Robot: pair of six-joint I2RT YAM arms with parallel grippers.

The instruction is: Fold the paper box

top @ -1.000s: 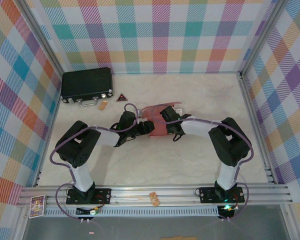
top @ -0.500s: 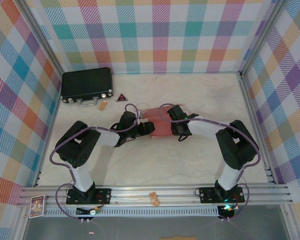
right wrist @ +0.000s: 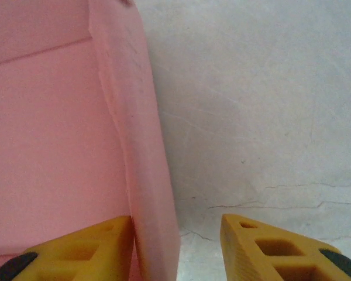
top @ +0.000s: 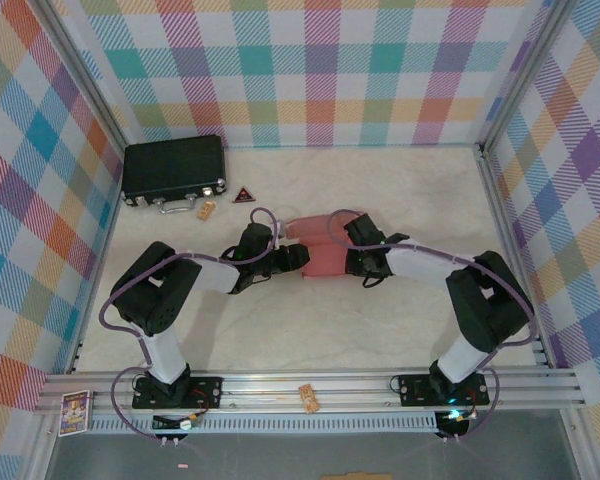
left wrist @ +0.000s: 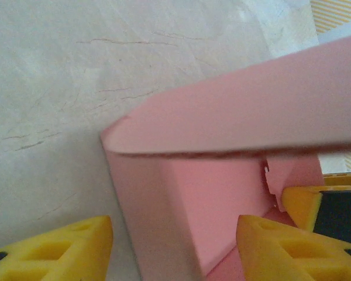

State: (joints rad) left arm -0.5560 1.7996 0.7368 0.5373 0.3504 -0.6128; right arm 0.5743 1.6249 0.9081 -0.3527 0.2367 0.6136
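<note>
Aluminium rail (top: 260, 385) runs along the near edge and carries both arm bases. Past it, at mid-table, the paper box (top: 320, 258) lies on the pale, marble-like tabletop (top: 360, 330), flanked by the two arms reaching in from either side.

The left gripper (left wrist: 174, 222) straddles one upright wall. Its yellow fingers (left wrist: 64, 249) are spread wider than the thin card, one outside the wall and one over the box floor. It is unclenched, and I judge it is steadying rather than pinching. The right gripper (right wrist: 175, 225) stands astride the opposite wall, with one finger touching the card and the other apart over bare table, so its hold is released. Meeting the box from both ends probably keeps the raised walls from springing flat.

The card is salmon-pink and matte, with soft creases and a long flap (left wrist: 240, 111) tilted over the inside.

Farther back on the left sits a black hard case (top: 173, 168) with metal latches, a small dark triangle (top: 244, 195) near it. Plaid walls (top: 320, 70) close the rear.
</note>
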